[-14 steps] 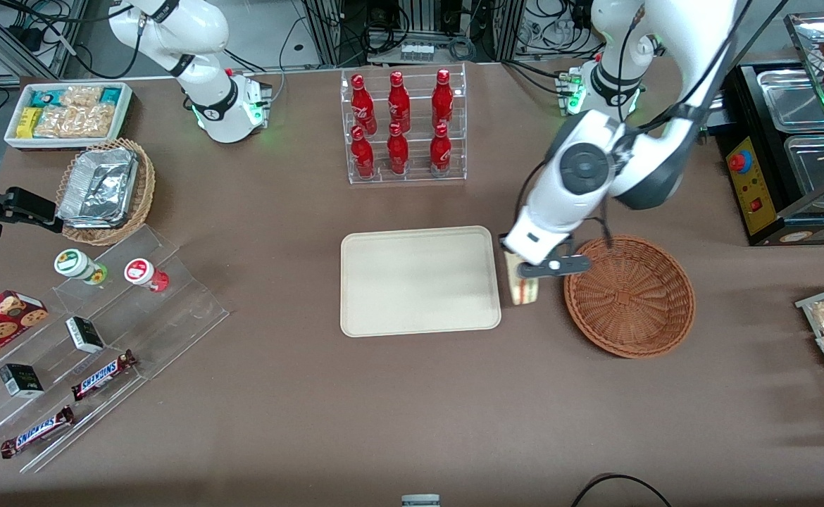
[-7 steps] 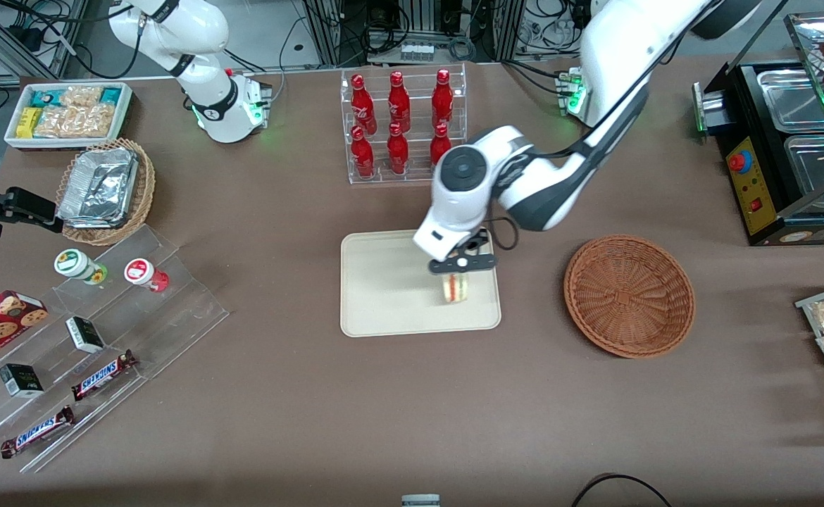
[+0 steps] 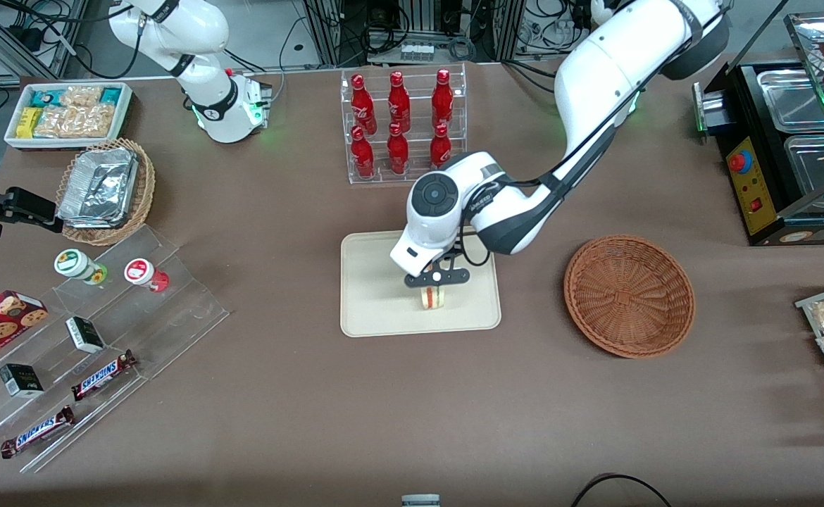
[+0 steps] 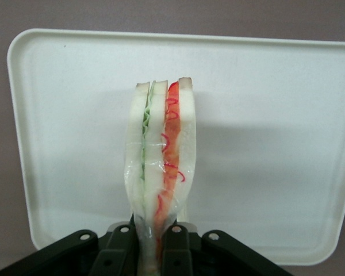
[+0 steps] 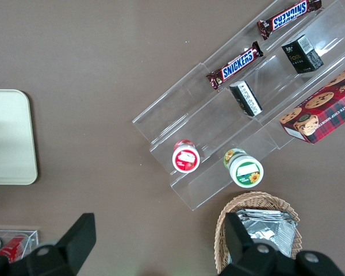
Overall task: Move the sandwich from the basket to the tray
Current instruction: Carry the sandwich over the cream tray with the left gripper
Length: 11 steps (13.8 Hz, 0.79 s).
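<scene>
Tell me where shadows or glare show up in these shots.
Left wrist view: the wrapped triangular sandwich, clamped in the gripper, casts a soft shadow across the cream rectangular tray, and its film glints faintly. Front view: soft shadow under the arm, none harsh.

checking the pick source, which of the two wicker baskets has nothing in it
The reddish-brown basket toward the working arm's end is bare. The tan basket holds foil containers. The gripper holds the sandwich over the tray.

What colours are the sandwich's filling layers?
Red and green between white bread on the sandwich, clearest in the left wrist view.
</scene>
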Motion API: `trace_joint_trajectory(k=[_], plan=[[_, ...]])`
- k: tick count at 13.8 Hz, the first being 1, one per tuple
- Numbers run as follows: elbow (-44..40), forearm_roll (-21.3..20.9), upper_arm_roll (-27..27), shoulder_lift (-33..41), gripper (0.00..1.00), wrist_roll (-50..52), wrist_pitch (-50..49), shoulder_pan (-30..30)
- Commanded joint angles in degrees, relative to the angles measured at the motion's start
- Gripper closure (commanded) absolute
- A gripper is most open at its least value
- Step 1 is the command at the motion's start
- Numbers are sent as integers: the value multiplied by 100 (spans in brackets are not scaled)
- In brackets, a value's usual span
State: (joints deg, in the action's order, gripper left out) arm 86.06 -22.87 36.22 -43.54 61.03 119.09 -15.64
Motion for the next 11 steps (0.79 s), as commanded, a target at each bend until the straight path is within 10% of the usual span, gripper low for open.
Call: trace_joint_trajectory(k=[1, 11], plan=[[-432, -165, -10, -330, 100, 32, -150, -202], [-678, -201, -19, -585, 100, 101, -123, -466]])
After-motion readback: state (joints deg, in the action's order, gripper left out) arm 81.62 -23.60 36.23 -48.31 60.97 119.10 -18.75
